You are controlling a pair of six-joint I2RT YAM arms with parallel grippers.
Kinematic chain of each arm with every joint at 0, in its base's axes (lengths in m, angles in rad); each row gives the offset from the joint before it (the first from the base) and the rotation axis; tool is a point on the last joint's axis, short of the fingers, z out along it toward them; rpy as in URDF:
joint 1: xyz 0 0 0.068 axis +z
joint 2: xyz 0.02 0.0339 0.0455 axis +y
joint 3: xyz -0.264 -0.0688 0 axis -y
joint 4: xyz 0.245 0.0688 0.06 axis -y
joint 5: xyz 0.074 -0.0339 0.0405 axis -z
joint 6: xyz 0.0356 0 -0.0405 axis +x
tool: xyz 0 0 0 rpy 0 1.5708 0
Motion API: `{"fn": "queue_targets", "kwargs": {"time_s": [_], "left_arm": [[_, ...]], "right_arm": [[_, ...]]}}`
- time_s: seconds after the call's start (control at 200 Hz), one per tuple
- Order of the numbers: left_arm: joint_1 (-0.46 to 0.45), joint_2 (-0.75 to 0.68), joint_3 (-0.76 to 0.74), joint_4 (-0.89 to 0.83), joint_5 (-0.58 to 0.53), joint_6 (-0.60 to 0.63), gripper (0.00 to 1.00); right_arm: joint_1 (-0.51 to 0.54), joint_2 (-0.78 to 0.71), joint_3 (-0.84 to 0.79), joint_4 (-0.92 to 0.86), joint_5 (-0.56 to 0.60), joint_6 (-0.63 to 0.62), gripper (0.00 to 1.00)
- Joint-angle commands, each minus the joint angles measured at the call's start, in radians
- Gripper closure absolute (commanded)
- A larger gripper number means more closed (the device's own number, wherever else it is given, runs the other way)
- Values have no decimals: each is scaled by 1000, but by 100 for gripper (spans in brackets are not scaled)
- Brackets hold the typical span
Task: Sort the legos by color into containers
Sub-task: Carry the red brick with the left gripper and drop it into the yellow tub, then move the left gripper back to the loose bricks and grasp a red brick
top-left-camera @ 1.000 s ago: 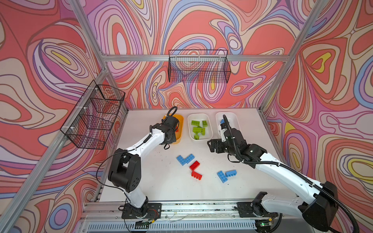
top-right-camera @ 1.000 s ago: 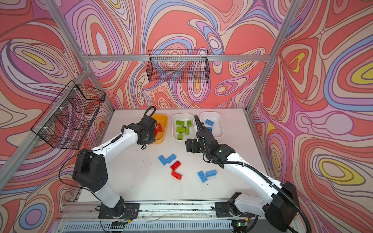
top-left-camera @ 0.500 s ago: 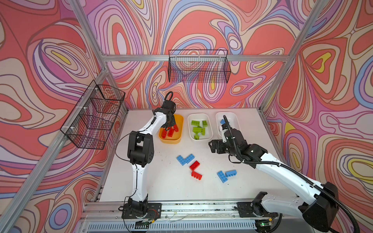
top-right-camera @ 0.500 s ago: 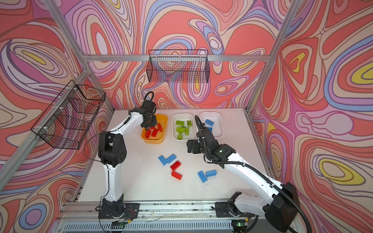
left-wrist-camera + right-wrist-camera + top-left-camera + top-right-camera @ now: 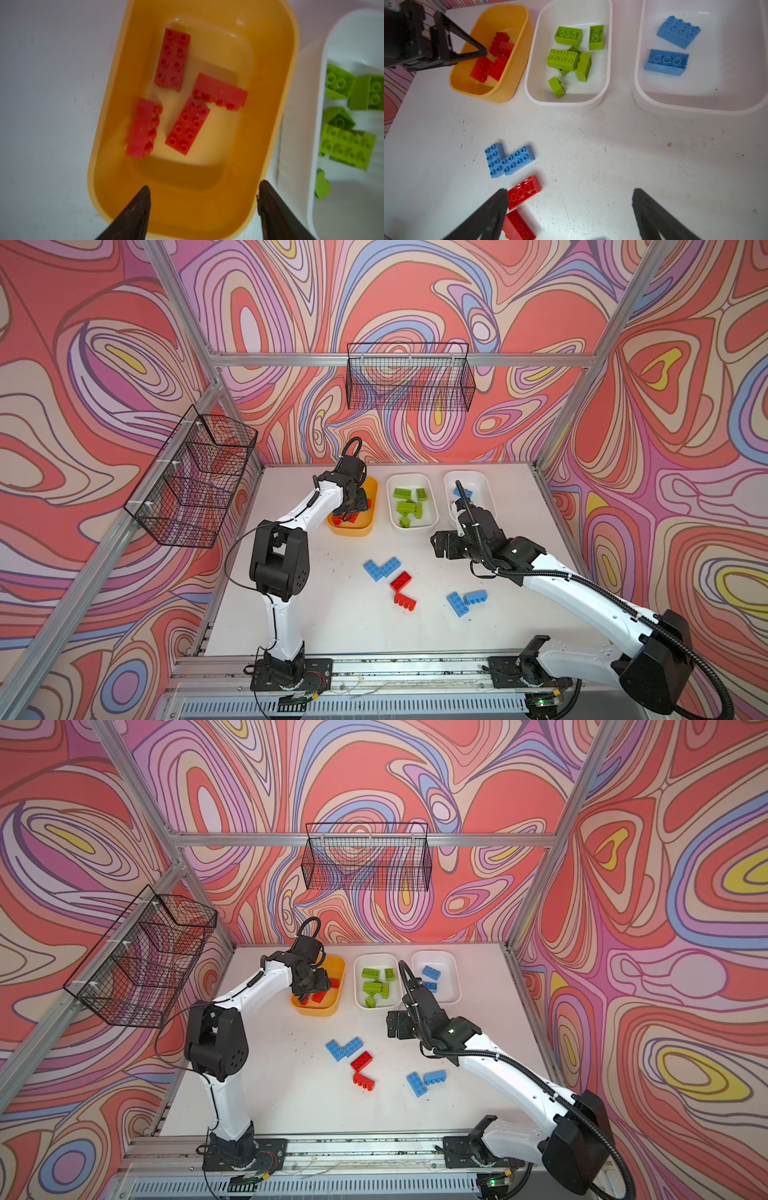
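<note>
On the near table (image 5: 332, 622), two red bricks (image 5: 523, 193) lie clear of the right gripper (image 5: 569, 191), jaws spread, empty. Farther back, the left gripper (image 5: 204, 185) hangs spread over the yellow tub (image 5: 276, 104); four red bricks (image 5: 188, 124) lie inside, ungripped.

**Operator:** Status of filled tubs?

**Technician:** Yellow-orange tub (image 5: 270, 62): four red bricks (image 5: 188, 126), two studs-up and two on their sides. Middle white tub (image 5: 566, 102): lime green bricks (image 5: 562, 59), jumbled. End white tub (image 5: 695, 110): two light blue bricks (image 5: 679, 31), apart.

**Operator:** Bricks outside the tubs?

**Technician:** Two blue L-pair bricks (image 5: 517, 160), touching. Two loose red bricks (image 5: 525, 191) just beside them. Two further blue bricks (image 5: 457, 605), touching, set well apart.
</note>
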Motion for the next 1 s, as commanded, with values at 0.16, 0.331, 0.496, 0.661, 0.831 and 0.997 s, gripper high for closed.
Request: {"fn": "queue_targets", "kwargs": {"time_s": [0.16, 0.331, 0.496, 0.661, 0.831, 0.997], "left_arm": [[-264, -322, -386, 114, -23, 63, 33], [-397, -358, -492, 161, 11, 150, 35], [-513, -321, -505, 203, 1, 189, 36], [-573, -249, -490, 221, -6, 200, 37], [-575, -174, -476, 218, -22, 190, 36], [-575, -142, -475, 233, -9, 180, 38]], "right_arm": [[-4, -70, -59, -60, 29, 48, 2], [-4, -162, -101, -105, 38, 84, 2], [-4, -260, -133, -152, 39, 124, 2], [-4, -344, -147, -199, 48, 151, 2], [-4, -396, -144, -243, 66, 162, 2], [-4, -415, -146, -259, 82, 166, 2]]}}
